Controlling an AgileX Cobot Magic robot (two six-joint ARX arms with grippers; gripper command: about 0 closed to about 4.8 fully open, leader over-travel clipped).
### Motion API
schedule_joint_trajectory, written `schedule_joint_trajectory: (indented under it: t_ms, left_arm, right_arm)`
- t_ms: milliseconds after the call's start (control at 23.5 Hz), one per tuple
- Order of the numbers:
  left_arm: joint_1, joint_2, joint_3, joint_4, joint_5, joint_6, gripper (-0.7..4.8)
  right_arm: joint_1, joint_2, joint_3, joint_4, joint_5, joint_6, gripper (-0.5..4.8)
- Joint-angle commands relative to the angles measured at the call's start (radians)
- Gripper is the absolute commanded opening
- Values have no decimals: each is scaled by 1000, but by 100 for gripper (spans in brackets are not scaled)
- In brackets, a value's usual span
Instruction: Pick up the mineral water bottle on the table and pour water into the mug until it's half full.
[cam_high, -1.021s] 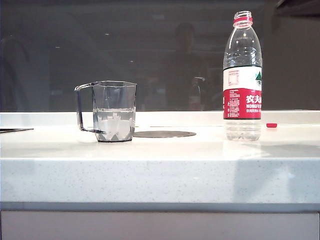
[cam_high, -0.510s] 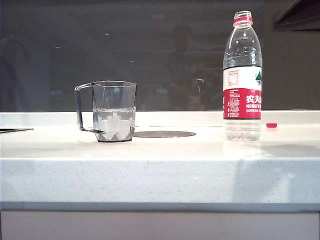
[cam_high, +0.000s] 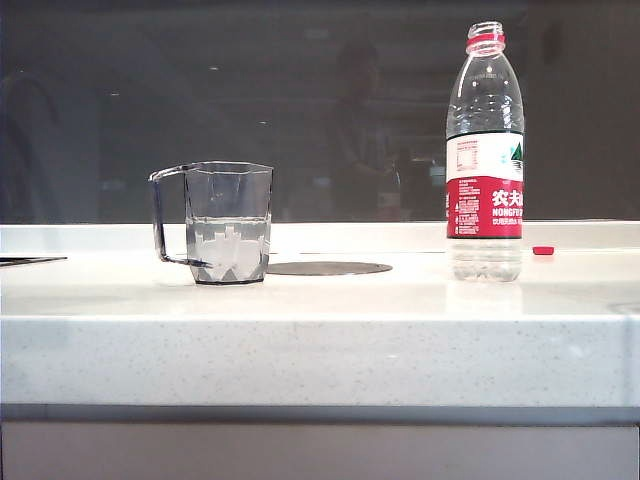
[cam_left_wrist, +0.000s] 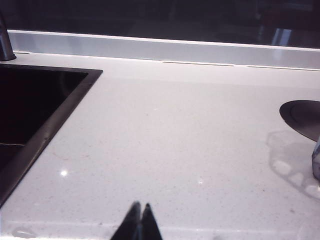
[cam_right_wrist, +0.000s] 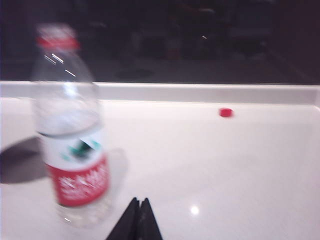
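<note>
The mineral water bottle (cam_high: 484, 160) stands upright and uncapped on the right of the white table (cam_high: 320, 340); in the right wrist view the bottle (cam_right_wrist: 70, 135) is blurred. The clear faceted mug (cam_high: 222, 222) stands left of centre, with water (cam_high: 228, 240) filling roughly its lower half. Only an edge of the mug (cam_left_wrist: 316, 160) shows in the left wrist view. My right gripper (cam_right_wrist: 139, 201) is shut and empty, a short way back from the bottle. My left gripper (cam_left_wrist: 139, 206) is shut and empty over bare table. Neither gripper appears in the exterior view.
A small red cap (cam_high: 543, 250) lies on the table right of the bottle, also seen as the cap (cam_right_wrist: 226, 112). A flat grey disc (cam_high: 330, 268) is set in the table beside the mug. A dark sink (cam_left_wrist: 30, 115) lies at the table's left end.
A dark arm part at the exterior view's top right corner has left the frame, and its shadow on the table's right side has faded. Bottle and mug have not moved.
</note>
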Motion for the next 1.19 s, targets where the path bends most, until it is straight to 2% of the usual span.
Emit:
schedule_joint_trajectory:
  t_ms: [43,170,340,510,553,723,1191]
  left_arm:
    - [2,0,3,13,0,2,-4]
    - [2,0,3,13,0,2,-4]
    - [2,0,3,13,0,2,-4]
    - [2,0,3,13,0,2,-4]
    - [2,0,3,13,0,2,-4]
    - [2,0,3,13,0,2,-4]
    - [2,0,3,13,0,2,-4]
  right_arm:
    - [-162,-53,-98,108,-266,2,-2]
    - [-229,-51,-137,122,-341,5,-2]
    - [-260,-51,-137,110,-340,4,-2]
    - [-338,-51,-137,106,-337,4,-2]
    - [-357,-51,-137,100,-304,4,-2]
    - [-347,-51,-136,90,-187,3,-2]
    - [-335,-51,-136,97,-191,0,-2]
